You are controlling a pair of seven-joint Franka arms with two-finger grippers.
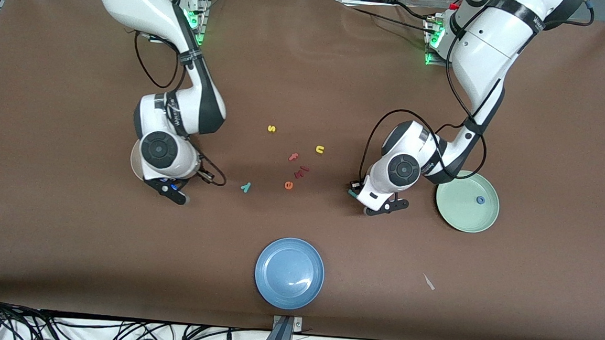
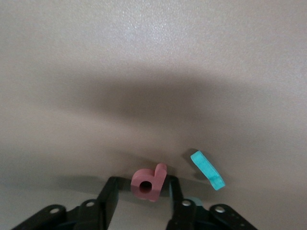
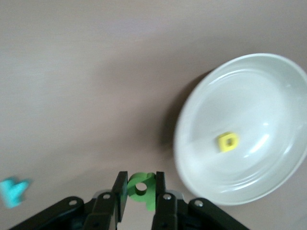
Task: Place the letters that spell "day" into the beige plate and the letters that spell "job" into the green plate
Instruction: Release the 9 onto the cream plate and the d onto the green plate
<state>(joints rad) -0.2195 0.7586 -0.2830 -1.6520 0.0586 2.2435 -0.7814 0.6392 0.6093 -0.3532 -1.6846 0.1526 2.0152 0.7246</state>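
In the front view we see only a sliver of the beige plate (image 1: 134, 161); the right arm's wrist covers the rest. The left gripper (image 1: 360, 194) is hidden under its own wrist there, with just a teal tip of the "l" (image 1: 352, 193) poking out. In the right wrist view the picture's edge cuts off the beige plate's rim (image 3: 192, 110), and the teal "y" (image 3: 13, 191) is blurred. The two dark red letters (image 1: 301, 171) are too small for us to read.
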